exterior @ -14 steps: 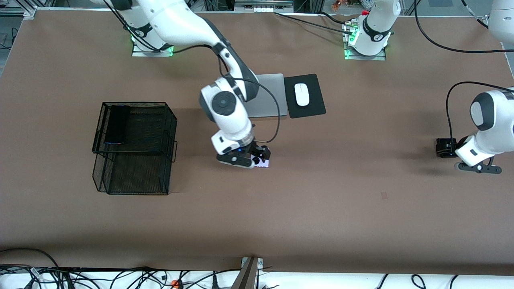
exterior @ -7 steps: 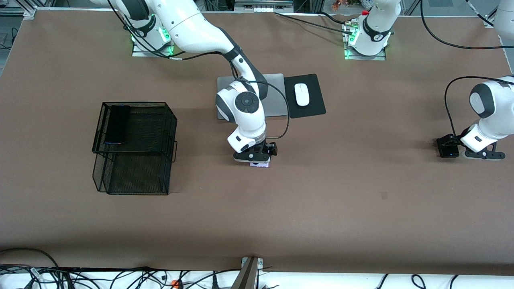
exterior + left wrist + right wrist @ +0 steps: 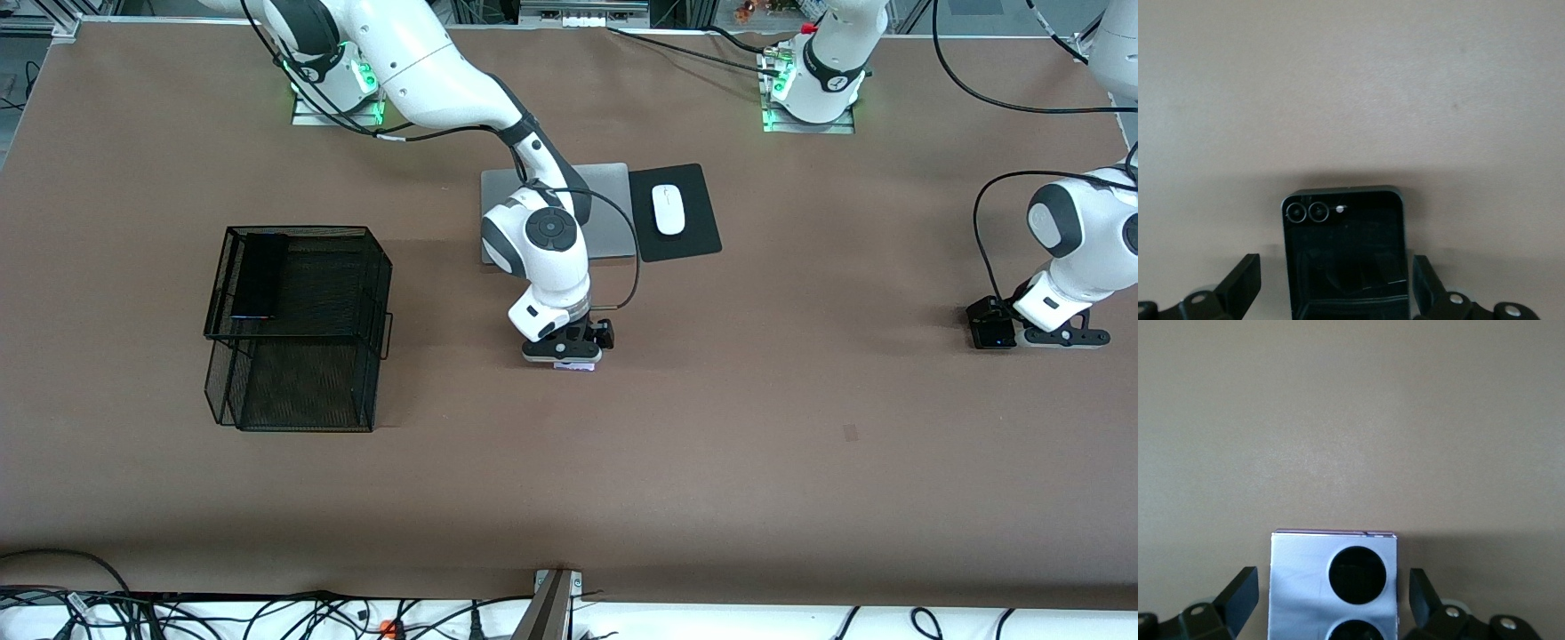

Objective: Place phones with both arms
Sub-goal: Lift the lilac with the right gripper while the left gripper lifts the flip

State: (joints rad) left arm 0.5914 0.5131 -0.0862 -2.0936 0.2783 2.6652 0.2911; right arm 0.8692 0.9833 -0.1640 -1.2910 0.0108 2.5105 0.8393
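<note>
Straddling the lilac phone (image 3: pixel 1332 587), the right tool (image 3: pixel 562 354) sits low on the counter (image 3: pixel 711 444) with its fingers (image 3: pixel 1238 597) spread wide, one on each side, not touching it. The left tool (image 3: pixel 1053 337) is open too, flanking the small black phone (image 3: pixel 1346 253) near the left arm's end. The long black phone (image 3: pixel 259 276) lies on the mesh basket (image 3: pixel 298 324), well apart from both tools.

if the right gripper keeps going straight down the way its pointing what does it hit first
Most likely the lilac phone. The right gripper points down over it, and its wrist view shows the open fingers set either side of the phone, apart from its edges. How much height remains is unclear.
</note>
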